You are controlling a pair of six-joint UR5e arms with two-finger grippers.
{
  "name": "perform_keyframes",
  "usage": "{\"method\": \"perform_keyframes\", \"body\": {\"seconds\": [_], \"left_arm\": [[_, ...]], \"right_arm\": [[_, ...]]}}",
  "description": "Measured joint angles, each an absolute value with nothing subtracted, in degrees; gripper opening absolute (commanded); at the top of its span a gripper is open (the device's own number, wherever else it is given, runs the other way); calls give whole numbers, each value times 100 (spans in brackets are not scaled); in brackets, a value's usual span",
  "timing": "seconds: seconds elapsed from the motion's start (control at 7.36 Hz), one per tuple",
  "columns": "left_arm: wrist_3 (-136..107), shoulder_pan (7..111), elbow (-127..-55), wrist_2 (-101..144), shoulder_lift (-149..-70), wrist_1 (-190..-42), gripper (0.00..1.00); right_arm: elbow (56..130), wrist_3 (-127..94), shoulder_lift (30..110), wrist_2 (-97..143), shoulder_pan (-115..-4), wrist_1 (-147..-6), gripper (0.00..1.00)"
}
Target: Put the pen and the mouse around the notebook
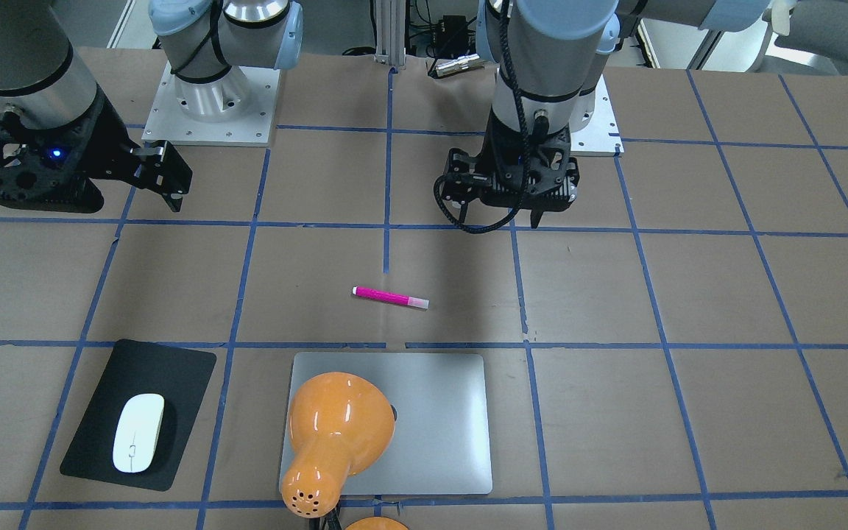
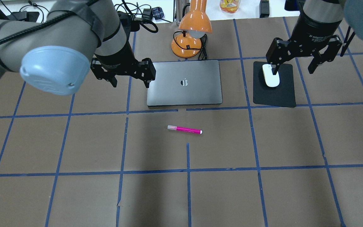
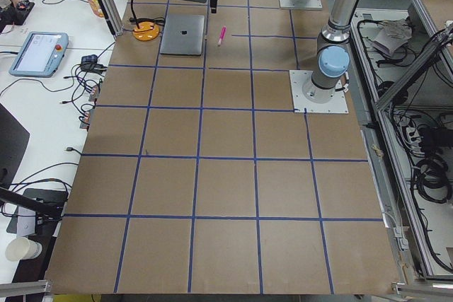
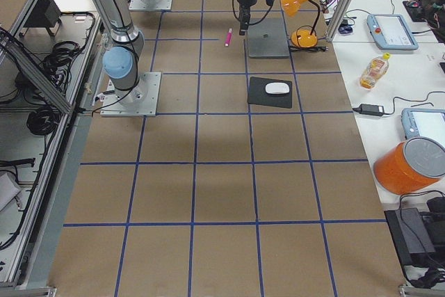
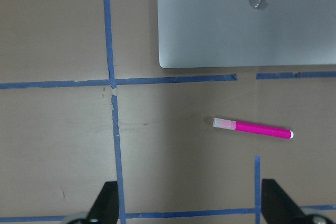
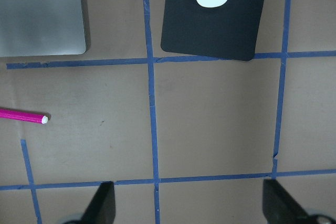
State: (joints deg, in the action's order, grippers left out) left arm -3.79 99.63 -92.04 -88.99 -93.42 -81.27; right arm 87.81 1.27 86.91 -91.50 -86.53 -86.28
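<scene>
On the surface (image 2: pixel 74 195), nearest the robot: pen (image 2: pixel 185 129) lying flat, alone on the brown paper. It runs roughly parallel to the near edge of the notebook (image 2: pixel 184 83) and is apart from it, with the pale cap end toward the robot's left.

Next out: notebook closed and flat, logo up, its near edge along a blue tape line. Left tool (image 2: pixel 131 84) hangs above the surface on the robot's side of the notebook's near edge, left of the pen, fingers spread, nothing between them. The left wrist view shows both the pen and the notebook corner well below it.

Level with the notebook, on the robot's right and apart from it: black mat (image 2: pixel 274 94) with the mouse (image 2: pixel 271 80) resting on its far half. Right tool (image 2: pixel 292 72) is raised over bare paper on the robot's side of the mat, fingers spread and empty.

Farthest: orange lamp (image 2: pixel 194 25), base just beyond the notebook's far edge, head leaning over that edge.
</scene>
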Motion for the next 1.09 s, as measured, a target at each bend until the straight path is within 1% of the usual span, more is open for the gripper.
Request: {"method": "perform_keyframes", "body": {"seconds": [0.41, 1.09], "left_arm": [[56, 9539, -9216, -8765, -8912, -8493, 100], [98, 9329, -9275, -8742, -8800, -8533, 100]], "right_arm": [[8755, -21, 8755, -9099, -8678, -8654, 100], [8833, -97, 9037, -9097, -8684, -8643, 100]]}}
